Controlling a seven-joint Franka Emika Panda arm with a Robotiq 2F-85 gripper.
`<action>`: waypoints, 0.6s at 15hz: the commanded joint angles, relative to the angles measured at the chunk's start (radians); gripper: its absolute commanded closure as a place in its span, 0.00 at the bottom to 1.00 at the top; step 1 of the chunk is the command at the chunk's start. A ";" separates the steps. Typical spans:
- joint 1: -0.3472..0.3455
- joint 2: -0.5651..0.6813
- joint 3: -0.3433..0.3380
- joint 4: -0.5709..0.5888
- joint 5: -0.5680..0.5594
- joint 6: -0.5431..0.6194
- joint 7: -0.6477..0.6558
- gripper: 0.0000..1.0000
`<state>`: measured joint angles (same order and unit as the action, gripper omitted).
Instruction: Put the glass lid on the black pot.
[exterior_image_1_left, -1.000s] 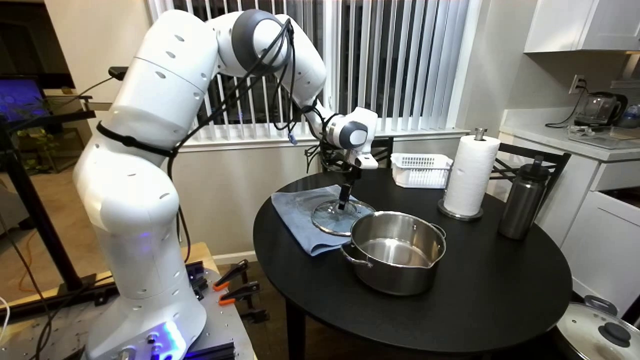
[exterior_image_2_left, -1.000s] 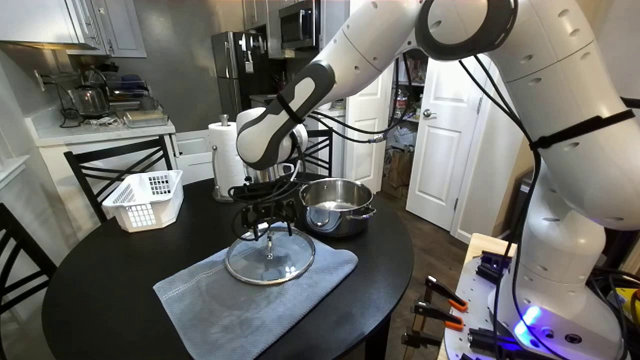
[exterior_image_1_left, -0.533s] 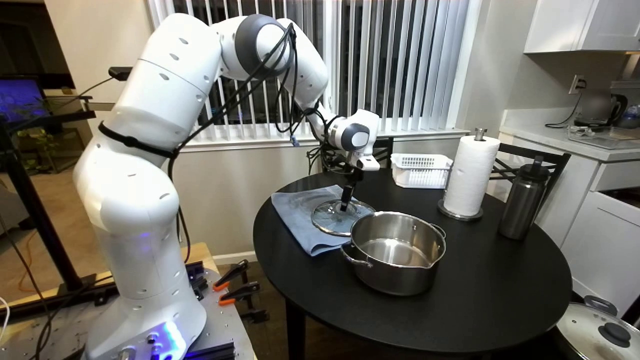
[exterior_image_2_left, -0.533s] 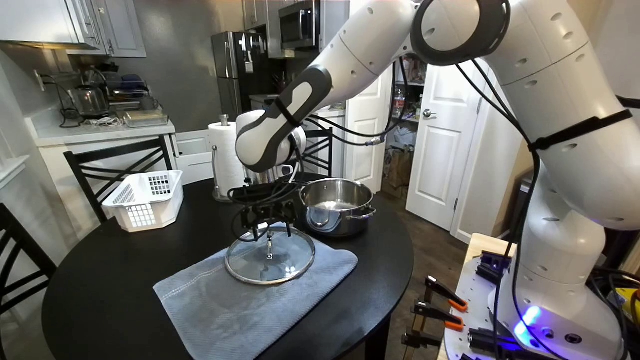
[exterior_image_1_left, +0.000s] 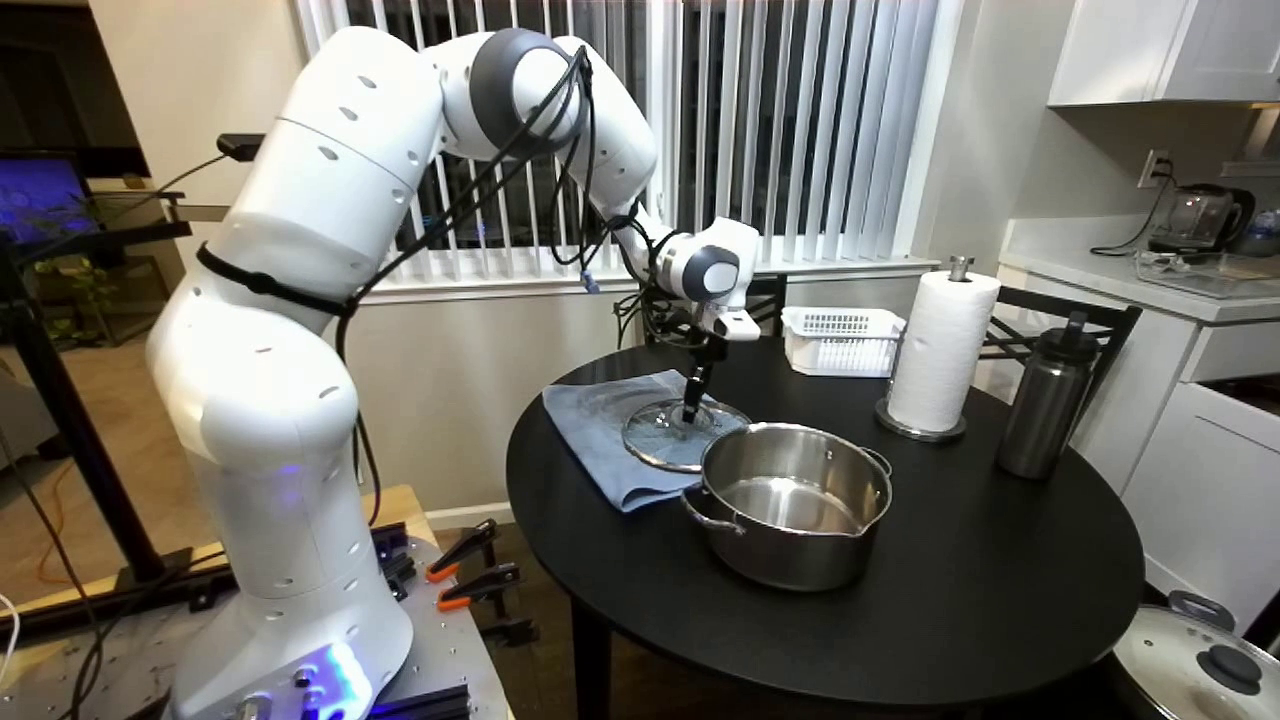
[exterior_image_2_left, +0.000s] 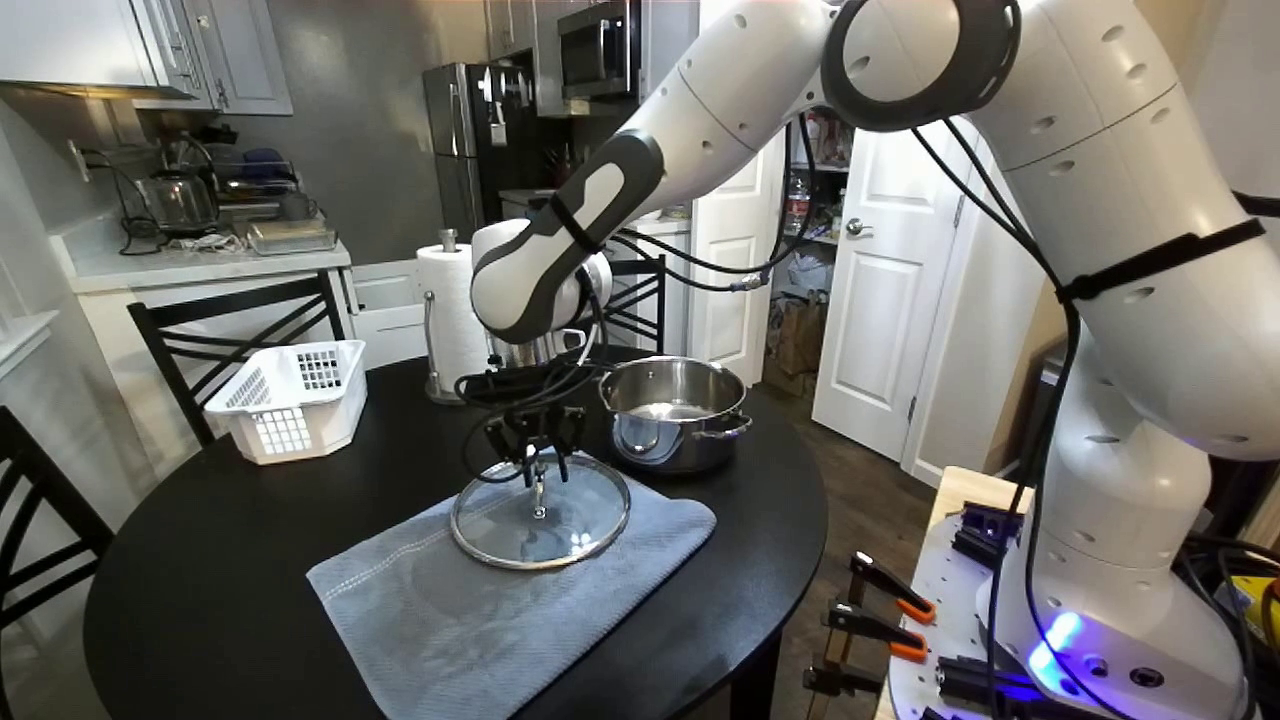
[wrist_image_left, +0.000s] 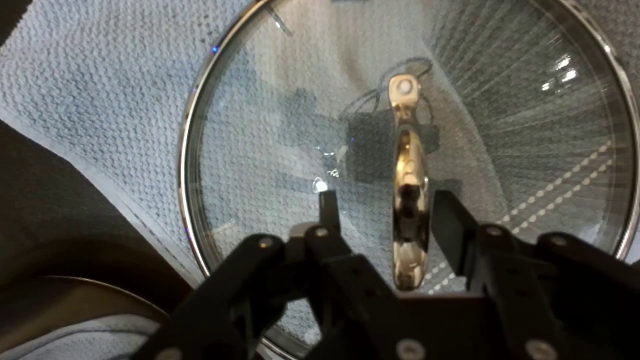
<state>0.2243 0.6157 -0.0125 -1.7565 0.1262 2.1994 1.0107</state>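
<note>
The glass lid lies flat on a folded blue-grey cloth in both exterior views. In the wrist view its metal handle rises between the fingers of my gripper. The jaws stand apart: a wide gap separates the handle from the left finger, while the right finger is close beside it. No grip on the handle shows. Right beside the lid is a silver-grey metal pot, uncovered and with nothing visible inside.
The cloth lies on the round black table. A white basket, a paper towel roll and a steel bottle stand toward the far side. A chair stands at the table.
My gripper's fingers have drawn nearer to each other around the handle. The arm has sunk very slightly since the earliest frames. Lid, cloth and pot have not moved.
</note>
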 joint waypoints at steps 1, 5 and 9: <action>-0.017 -0.015 0.011 -0.011 0.000 -0.010 -0.032 0.78; -0.035 -0.047 0.038 -0.045 0.032 0.048 -0.100 0.97; -0.066 -0.094 0.077 -0.102 0.091 0.136 -0.231 0.93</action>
<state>0.1974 0.6026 0.0244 -1.7788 0.1602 2.2733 0.8840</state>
